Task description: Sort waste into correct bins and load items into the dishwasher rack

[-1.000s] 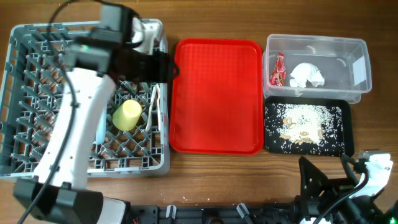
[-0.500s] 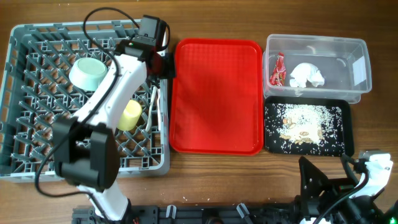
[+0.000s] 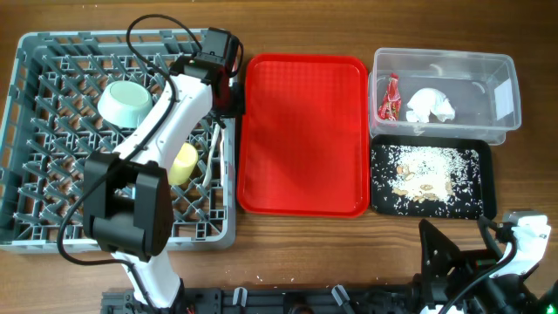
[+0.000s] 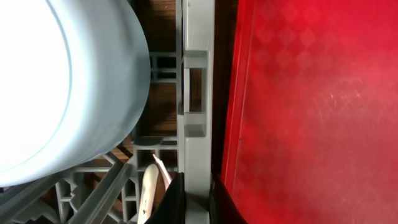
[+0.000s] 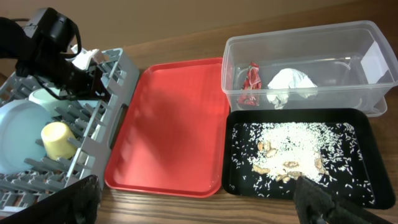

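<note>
The grey dishwasher rack (image 3: 26, 131) fills the left of the table. My left gripper (image 3: 228, 94) is at the rack's right wall (image 4: 198, 93), and its black fingers (image 4: 176, 202) are shut on that wall from both sides. Inside the rack are a pale blue bowl (image 3: 122, 102) (image 4: 62, 81), a yellow-green cup (image 3: 183, 161), a pale blue plate (image 5: 18, 134) and a white plastic utensil (image 4: 149, 186). A white napkin (image 3: 431, 105) and a red wrapper (image 3: 389, 98) lie in the clear tub (image 3: 506, 87). Rice scraps (image 3: 427, 170) cover the black tray (image 3: 488, 187). My right gripper (image 5: 199, 208) stands open near the front right edge.
A flat red tray (image 3: 301, 131) lies between the rack and the two bins, touching the rack's right side. Bare wooden table shows along the front edge. The left arm reaches across the rack from the front.
The left arm came down from high over the rack to its right wall, and its jaws closed on that wall. The bowl came into view. The right arm stayed still.
</note>
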